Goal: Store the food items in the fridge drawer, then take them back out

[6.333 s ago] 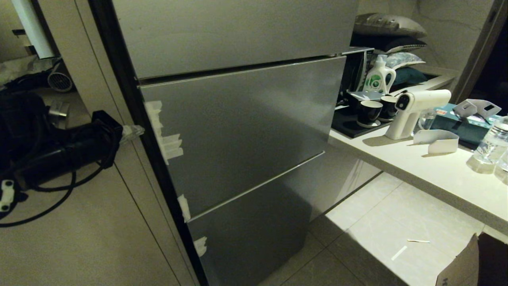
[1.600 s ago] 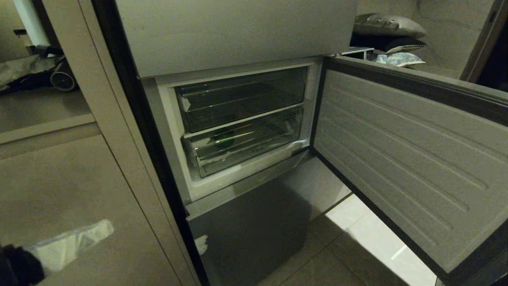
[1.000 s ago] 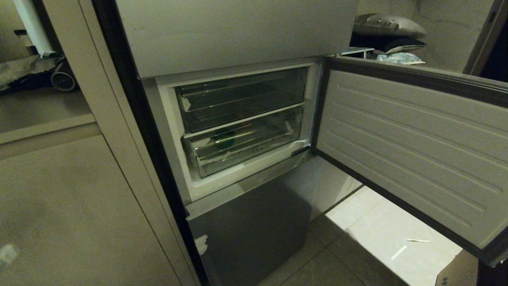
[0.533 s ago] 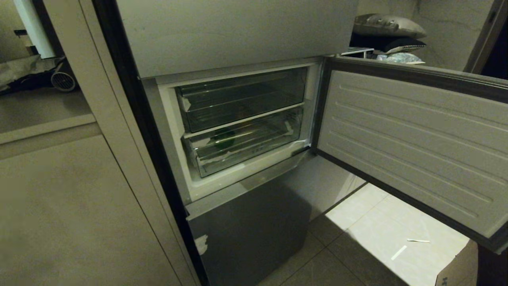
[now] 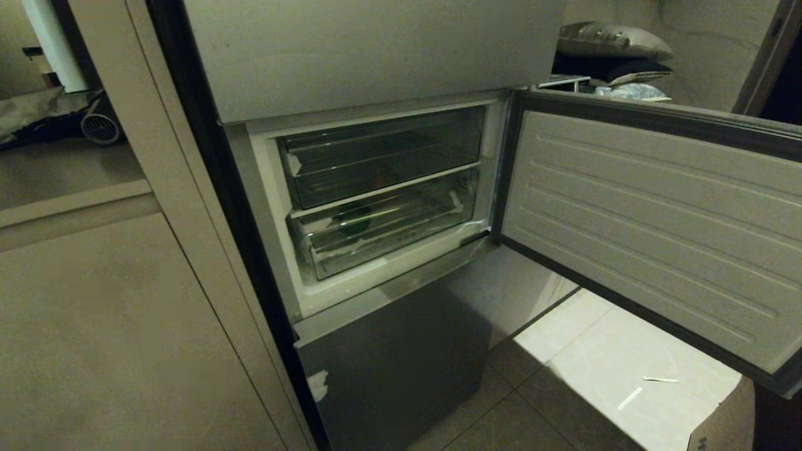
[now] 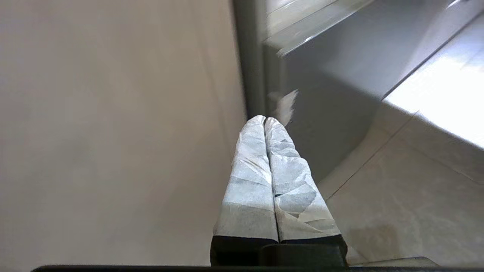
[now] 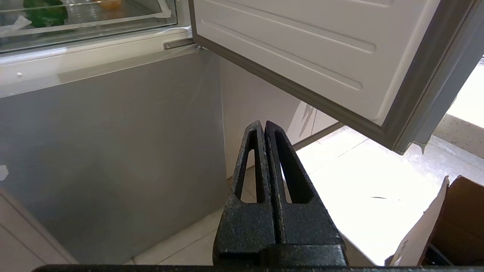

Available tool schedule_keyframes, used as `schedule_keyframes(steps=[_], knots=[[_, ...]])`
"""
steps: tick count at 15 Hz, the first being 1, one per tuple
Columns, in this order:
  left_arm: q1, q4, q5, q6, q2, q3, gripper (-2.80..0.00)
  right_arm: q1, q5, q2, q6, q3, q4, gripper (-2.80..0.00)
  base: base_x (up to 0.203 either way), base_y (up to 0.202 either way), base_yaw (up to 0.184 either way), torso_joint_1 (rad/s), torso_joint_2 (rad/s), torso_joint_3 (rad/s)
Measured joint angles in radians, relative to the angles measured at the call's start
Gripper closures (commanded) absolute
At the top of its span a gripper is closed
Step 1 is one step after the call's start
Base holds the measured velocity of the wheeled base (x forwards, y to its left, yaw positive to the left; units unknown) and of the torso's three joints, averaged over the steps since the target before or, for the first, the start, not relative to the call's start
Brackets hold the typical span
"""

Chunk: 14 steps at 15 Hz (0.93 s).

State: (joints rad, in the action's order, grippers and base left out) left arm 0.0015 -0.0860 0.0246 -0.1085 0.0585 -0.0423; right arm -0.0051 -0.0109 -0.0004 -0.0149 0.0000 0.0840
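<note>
Fridge door (image 5: 651,232) swung wide | green food item (image 5: 354,220) lies in the shut lower fridge drawer (image 5: 388,228), its long axis side to side | right end effector (image 7: 264,126) clenched, empty, below it (nearer) | left end effector (image 6: 264,121) clenched, empty, beside the fridge

In the head view neither arm shows. The open fridge door (image 5: 651,232) runs off the right edge, hiding the counter behind it. The green food item (image 5: 354,220) in the lower drawer (image 5: 388,235) is dim behind clear plastic; the orange one (image 7: 107,3) is cut by the right wrist view's top edge. A cardboard box (image 5: 720,419) is clipped at lower right
</note>
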Motion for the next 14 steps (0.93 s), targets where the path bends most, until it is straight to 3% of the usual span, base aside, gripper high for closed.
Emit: schedule_keyframes(steps=[2,8,14], knots=[[-0.005,0.002,0.007,0.033,-0.032,0.004,0.00,0.000,-0.001,0.000,0.000,0.000,0.000,0.00,0.000,0.000,0.000,0.000,0.00,0.000],[-0.007,0.000,0.002,0.049,-0.056,0.007,0.00,-0.001,-0.002,0.000,-0.002,0.000,0.000,0.00,0.000,-0.001,0.010,-0.001,0.00,0.001],[-0.007,-0.003,0.001,0.049,-0.057,0.007,0.00,0.000,0.000,0.000,-0.001,0.000,-0.001,0.00,0.001,-0.008,0.167,0.003,0.00,0.003]])
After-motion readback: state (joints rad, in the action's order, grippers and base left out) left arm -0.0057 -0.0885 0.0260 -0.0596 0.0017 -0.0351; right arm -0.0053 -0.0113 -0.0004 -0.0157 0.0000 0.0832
